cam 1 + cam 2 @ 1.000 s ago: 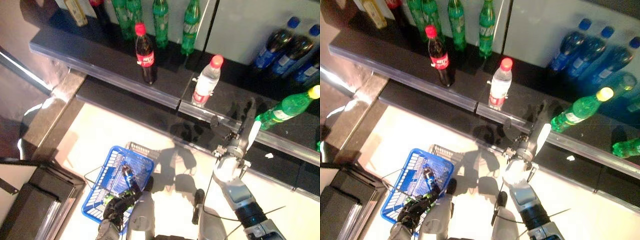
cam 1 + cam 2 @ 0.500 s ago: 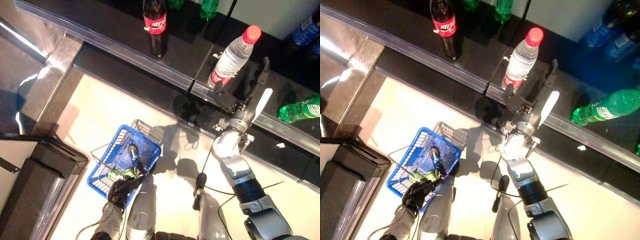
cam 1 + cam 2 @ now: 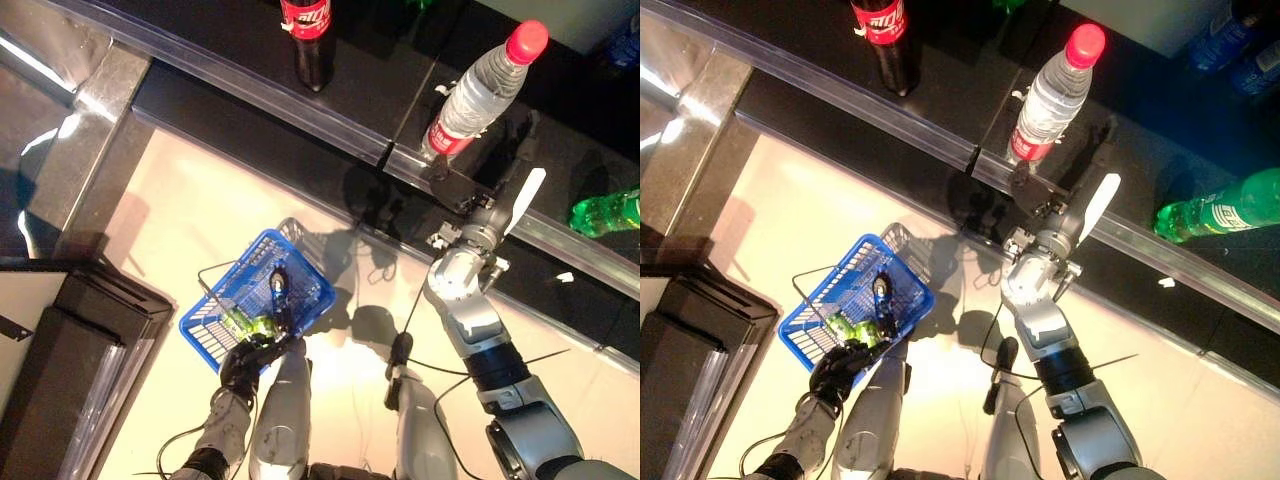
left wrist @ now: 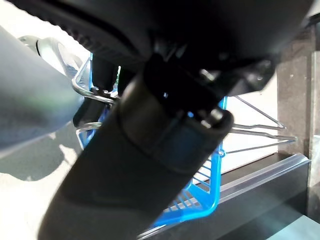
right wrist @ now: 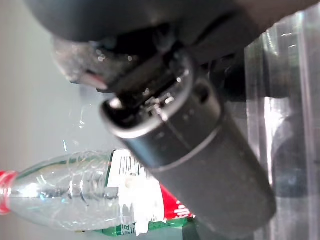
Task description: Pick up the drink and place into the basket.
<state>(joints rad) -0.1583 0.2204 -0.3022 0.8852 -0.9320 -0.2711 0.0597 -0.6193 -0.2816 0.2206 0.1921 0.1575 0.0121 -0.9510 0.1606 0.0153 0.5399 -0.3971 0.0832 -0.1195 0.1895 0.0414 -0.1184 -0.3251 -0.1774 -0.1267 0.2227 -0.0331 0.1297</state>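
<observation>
Our target, the clear water bottle, stands upright at the shelf's front edge, ungrasped. Our right hand reaches beside its base with fingers extended; a sideways nudge could topple it. Our left hand is curled round the blue basket's handle.

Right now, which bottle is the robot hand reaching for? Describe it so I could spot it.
Look along the dark shelf that runs above the pale floor. Just past the right robot hand stands a clear water bottle. Unlike the dark cola bottle nearby, it is see-through, with a pinkish-red cap.
</observation>
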